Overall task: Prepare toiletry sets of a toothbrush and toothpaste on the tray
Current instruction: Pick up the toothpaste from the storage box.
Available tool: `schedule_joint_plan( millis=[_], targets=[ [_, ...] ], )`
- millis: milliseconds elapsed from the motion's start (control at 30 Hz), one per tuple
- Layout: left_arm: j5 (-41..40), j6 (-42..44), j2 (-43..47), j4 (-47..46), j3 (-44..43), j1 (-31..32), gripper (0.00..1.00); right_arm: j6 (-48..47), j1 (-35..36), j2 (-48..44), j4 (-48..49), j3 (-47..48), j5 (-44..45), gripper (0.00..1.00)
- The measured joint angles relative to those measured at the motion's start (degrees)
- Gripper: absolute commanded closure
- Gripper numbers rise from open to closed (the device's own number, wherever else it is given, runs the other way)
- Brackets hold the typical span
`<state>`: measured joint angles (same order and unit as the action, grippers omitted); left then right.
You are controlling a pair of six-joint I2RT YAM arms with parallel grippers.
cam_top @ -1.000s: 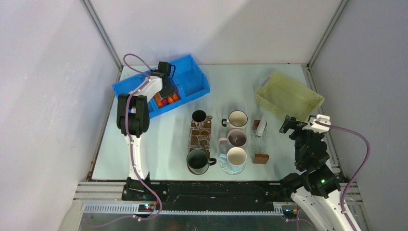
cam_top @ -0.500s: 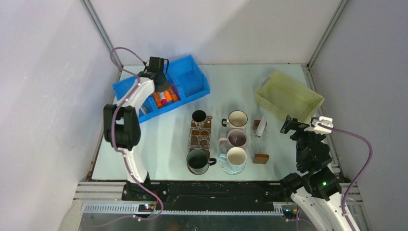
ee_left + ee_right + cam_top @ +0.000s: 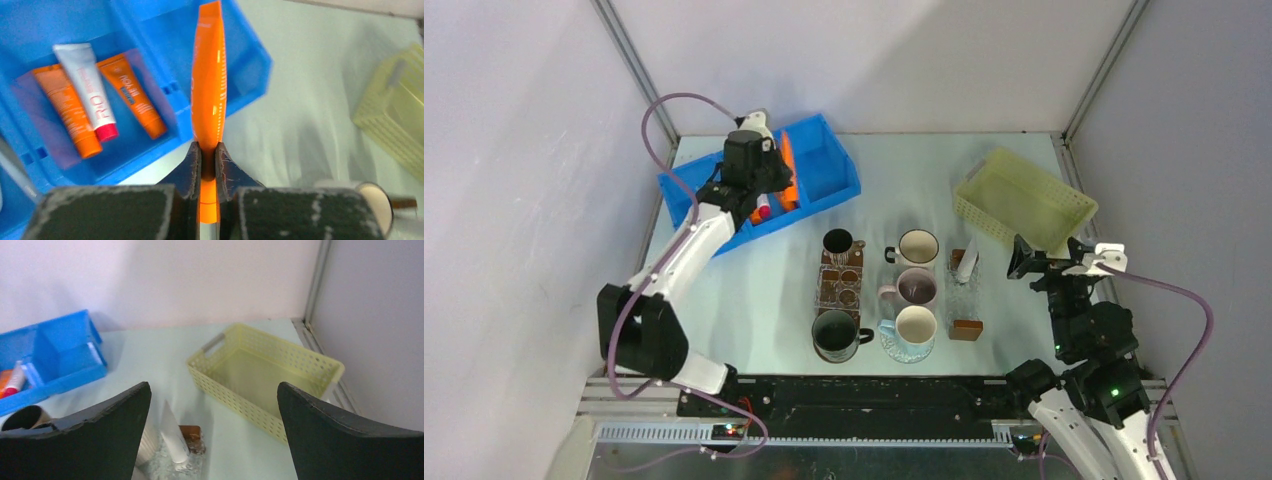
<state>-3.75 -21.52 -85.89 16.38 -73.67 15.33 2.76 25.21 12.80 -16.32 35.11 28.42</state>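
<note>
Left wrist view: an orange toothpaste tube (image 3: 209,75) is squeezed tight near one end by the left pincer (image 3: 207,151), held up over the blue bin (image 3: 150,30). Three other tubes (image 3: 131,95) lie flat in the bin, two orange and one white. The right pincer (image 3: 212,385) is spread wide and holds nothing, above the table (image 3: 140,347), near the yellow basket (image 3: 260,375).

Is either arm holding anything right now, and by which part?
The left gripper pinches an orange toothpaste tube near one end; the right gripper is open and empty.
</note>
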Motion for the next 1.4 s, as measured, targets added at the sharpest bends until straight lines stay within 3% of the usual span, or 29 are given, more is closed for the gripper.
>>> schedule_joint_plan(
  millis=[400,833,1233,1400],
  targets=[
    [18.84,8.22,16.57,-16.24,12.02,8.09,0.96,-1.81,-0.02,3.21,-0.22,8.59,-29.42,0.01],
    [38.56,8.94,20.98,-26.43,13.90,17.94,0.97,2.84,-0.09,14.75,6.58,14.80,-60.17,0.01],
    [51.69,17.64,20.98,-20.20,12.31,24.96,0.99,3.06,-0.22,20.00,9.66,22.21,-74.05,0.02],
    [55.04,22.64,20.98,-15.50,10.21,27.26,0.98,2.71,-0.22,21.84,9.62,22.77,-77.31,0.09]
  ],
)
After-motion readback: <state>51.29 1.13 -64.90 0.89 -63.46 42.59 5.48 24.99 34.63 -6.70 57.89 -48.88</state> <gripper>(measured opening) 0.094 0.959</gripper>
